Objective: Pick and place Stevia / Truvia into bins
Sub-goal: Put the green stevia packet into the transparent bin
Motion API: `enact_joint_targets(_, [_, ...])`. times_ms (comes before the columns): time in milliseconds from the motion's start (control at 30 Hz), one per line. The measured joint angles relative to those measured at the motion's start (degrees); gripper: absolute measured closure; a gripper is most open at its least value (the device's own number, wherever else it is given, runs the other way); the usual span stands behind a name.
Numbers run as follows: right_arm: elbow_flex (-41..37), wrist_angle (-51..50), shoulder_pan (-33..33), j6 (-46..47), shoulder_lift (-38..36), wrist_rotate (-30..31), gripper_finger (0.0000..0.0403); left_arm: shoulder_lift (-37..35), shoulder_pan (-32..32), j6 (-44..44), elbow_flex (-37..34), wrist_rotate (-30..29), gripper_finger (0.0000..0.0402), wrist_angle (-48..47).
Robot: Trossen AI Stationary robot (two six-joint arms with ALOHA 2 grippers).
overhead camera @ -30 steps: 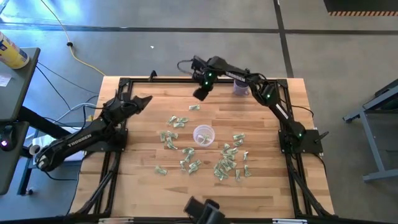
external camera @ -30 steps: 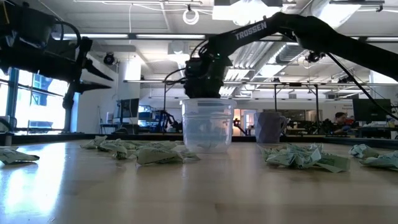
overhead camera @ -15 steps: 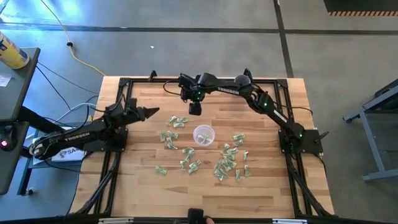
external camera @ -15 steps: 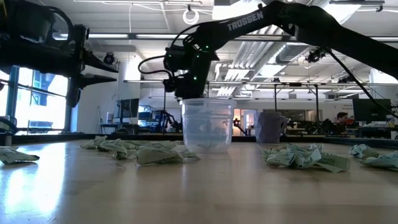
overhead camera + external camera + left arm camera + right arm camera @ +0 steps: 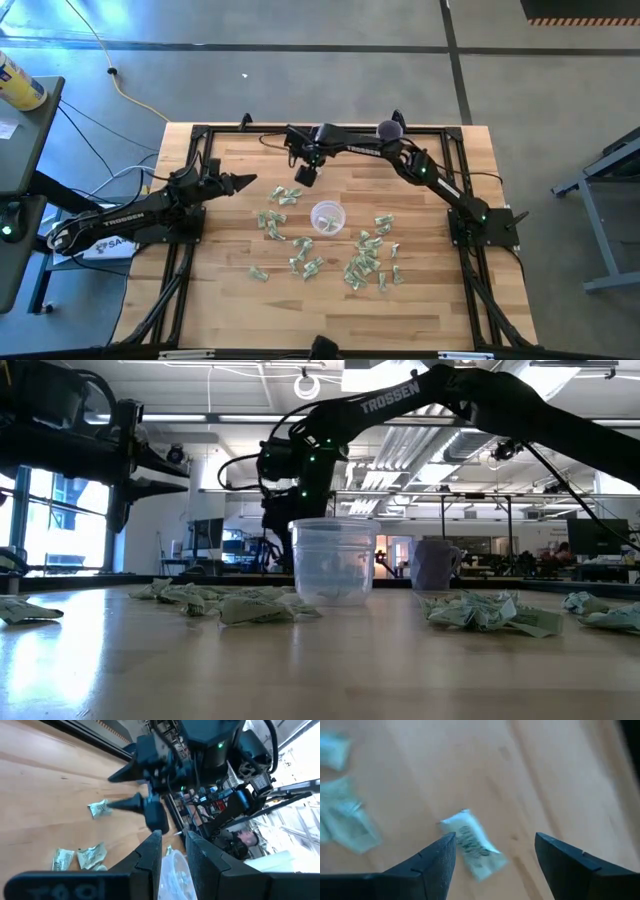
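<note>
Pale green and white Stevia sachets [image 5: 365, 262] lie flat and scattered on the wooden table around a clear plastic cup [image 5: 327, 216], the bin, which stands upright mid-table. My right gripper [image 5: 303, 178] hovers open over the far middle of the table. In the right wrist view one sachet [image 5: 472, 847] lies on the wood below the gap between its fingers [image 5: 436, 861], untouched. My left gripper [image 5: 247, 181] waits at the left, above the table, pointing toward the cup [image 5: 175, 875]. Its fingers [image 5: 150, 852] are slightly open with nothing between them.
A purple cup [image 5: 388, 130] stands at the far edge, right of centre. A black frame [image 5: 200, 135] runs around the tabletop. More sachets [image 5: 283, 196] lie left of the bin, between the two grippers. Bare wood stretches along the near edge.
My right gripper has swung from the far edge toward the table's left and near side and come down over the lone sachet at the far middle. My left gripper has turned a little toward the near edge early on, then held still. The sachets and cup have stayed put.
</note>
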Motion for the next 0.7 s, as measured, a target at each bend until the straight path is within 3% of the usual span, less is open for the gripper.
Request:
enact_joint_targets(100, [0.1,-0.5,-0.3,0.8,-1.1,-0.7,0.0143,0.0,0.0,-0.4,0.0,0.1,0.0277,0.0])
enact_joint_targets(233, [0.1,-5.6,-1.2,-1.4,-1.1,-8.8,0.0143,0.0,0.0,-0.4,0.0,0.0,0.0277,-0.1])
enact_joint_targets(367, [0.0,-10.1,-1.4,-9.7,-0.8,-8.6,0.0143,0.0,0.0,-0.4,0.1,-0.7,0.0277,-1.0])
enact_joint_targets(567, [0.0,-6.6,-1.4,-23.7,-0.5,-12.4,0.0144,0.0,0.0,-0.4,0.1,-0.8,0.0277,-2.5])
enact_joint_targets(700, [0.1,-5.0,-1.4,-26.7,0.1,-15.3,0.0143,0.0,0.0,-0.5,0.1,-1.0,0.0277,-3.0])
